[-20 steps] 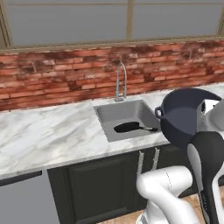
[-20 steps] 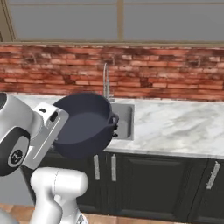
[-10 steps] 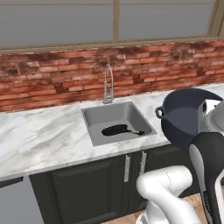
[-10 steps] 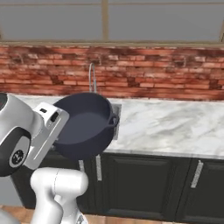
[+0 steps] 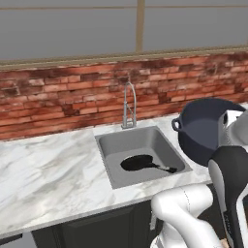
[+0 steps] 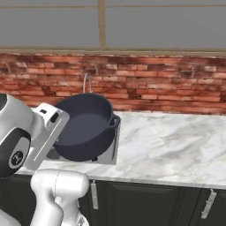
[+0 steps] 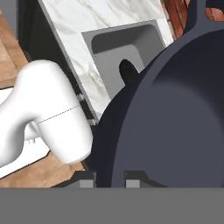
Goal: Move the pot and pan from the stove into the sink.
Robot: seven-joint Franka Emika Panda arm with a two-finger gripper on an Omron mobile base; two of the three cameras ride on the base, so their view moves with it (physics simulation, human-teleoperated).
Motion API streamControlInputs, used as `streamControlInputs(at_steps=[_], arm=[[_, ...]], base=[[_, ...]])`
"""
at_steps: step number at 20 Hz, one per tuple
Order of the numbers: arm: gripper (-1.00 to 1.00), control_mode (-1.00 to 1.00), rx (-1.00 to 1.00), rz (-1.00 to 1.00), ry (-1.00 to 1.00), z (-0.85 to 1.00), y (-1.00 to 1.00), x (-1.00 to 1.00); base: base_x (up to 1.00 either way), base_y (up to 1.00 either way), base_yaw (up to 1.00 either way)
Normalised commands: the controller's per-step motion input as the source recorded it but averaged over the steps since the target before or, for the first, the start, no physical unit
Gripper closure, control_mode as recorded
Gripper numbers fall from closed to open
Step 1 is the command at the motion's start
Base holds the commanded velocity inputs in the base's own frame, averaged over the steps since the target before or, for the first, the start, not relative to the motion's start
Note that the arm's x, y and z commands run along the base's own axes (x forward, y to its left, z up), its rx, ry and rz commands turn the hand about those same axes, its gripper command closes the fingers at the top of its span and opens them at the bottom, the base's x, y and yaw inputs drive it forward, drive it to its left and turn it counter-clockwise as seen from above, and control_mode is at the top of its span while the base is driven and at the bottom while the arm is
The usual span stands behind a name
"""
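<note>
Above the white marble worktop (image 5: 48,179), right of the grey steel sink (image 5: 140,155) holding the small black pan (image 5: 138,163), the pincer (image 7: 110,177) stays clamped on the deep blue-grey pot (image 5: 206,128).

The pot (image 5: 206,130) is held tilted in the air to the right of the sink (image 5: 140,155), its open mouth turned toward the camera; the pan (image 5: 137,162) lies flat in the basin, handle pointing right; the faucet (image 5: 128,105) stands behind, against the brick wall (image 5: 63,97).
</note>
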Motion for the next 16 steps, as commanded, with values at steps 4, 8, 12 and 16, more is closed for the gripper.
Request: streamControlInputs(at_steps=[4, 8, 12, 16], arm=[[1.00, -1.00, 0.00, 0.00, 0.00, 0.00, 0.00, 0.00], [1.00, -1.00, 0.00, 0.00, 0.00, -0.03, 0.01, 0.18], [1.00, -1.00, 0.06, 0.06, 0.02, -0.13, 0.08, 0.22], [1.00, -1.00, 0.12, 0.10, 0.00, -0.21, 0.00, 0.02]], base=[[0.03, 0.00, 0.00], [0.00, 0.00, 0.00], [0.00, 0.00, 0.00], [0.00, 0.00, 0.00]])
